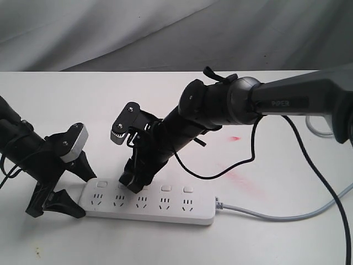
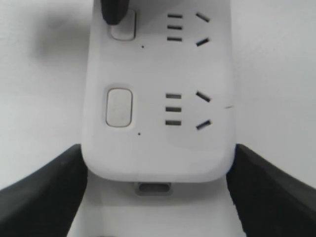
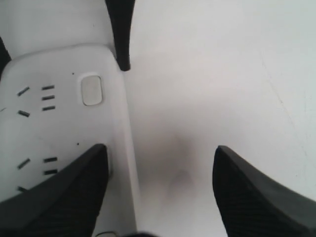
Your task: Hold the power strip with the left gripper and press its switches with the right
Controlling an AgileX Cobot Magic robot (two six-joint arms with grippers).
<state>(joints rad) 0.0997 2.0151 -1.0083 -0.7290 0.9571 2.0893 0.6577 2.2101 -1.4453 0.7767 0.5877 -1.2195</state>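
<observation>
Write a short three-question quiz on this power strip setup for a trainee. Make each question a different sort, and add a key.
1. Multiple choice: counting the switches from the end that the left gripper straddles, which one does a finger of the right gripper sit on? A first, B second, C fourth.
2. True or false: the right gripper is open, with its other finger off the power strip, over the table.
3. Fill in: the grey cord leaves the strip at the end ____ the left gripper.
Key: 1 B; 2 true; 3 away from.
</observation>
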